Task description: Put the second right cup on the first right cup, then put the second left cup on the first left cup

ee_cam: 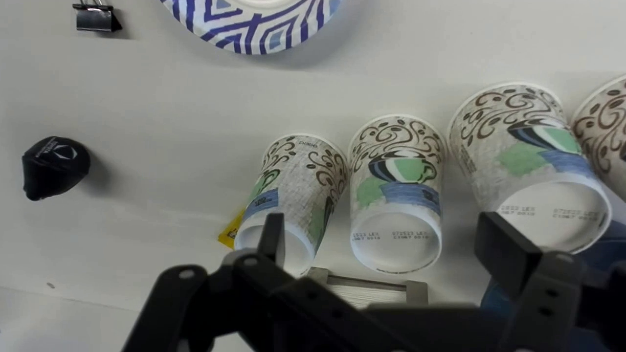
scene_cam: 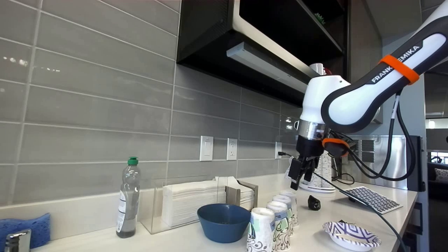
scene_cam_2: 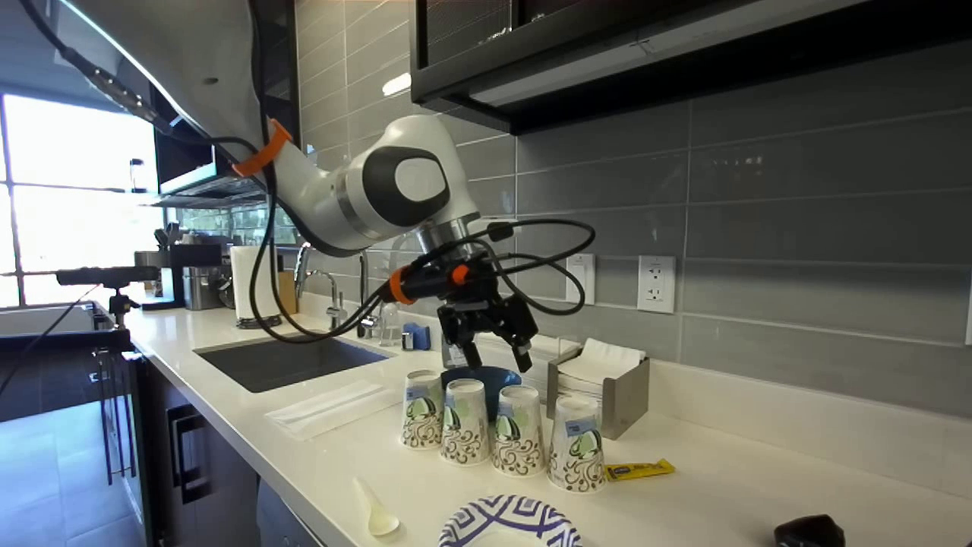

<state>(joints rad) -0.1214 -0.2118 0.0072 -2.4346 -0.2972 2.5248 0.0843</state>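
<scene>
in an exterior view, the pincer [scene_cam: 301,179] hung above the table [scene_cam: 308,232], jaws pointing down, nothing between them. four cups [scene_cam: 260,231] stood mouth-down in a row near the blue bowl [scene_cam: 224,227]. jaw tips appeared over the row's far end; depth hard to read.

in an exterior view, the second right cup [scene_cam_2: 519,433] was third from left (right taken as seen there, my reading). long axis upright. first right cup [scene_cam_2: 577,448] stood just beside it, yellow packet [scene_cam_2: 640,470] past that. second left cup [scene_cam_2: 465,422] and first left cup [scene_cam_2: 421,410] made up the rest. all four separate, so neither stack done. pincer was higher than the cup tops, apart from them.

in the wrist view, order flipped. second right cup showed between the jaws, so it lay below the pincer; front-back offset not readable. jaws were spread wide, apparently wider than one cup base, released, no contact visible. one jaw overlapped the first right cup in the picture, the other the edge of the second left cup. judgement: next move called for a descent over that middle cup and a pinch across its sides. gaps to both neighbours looked tight; clip risk.
</scene>
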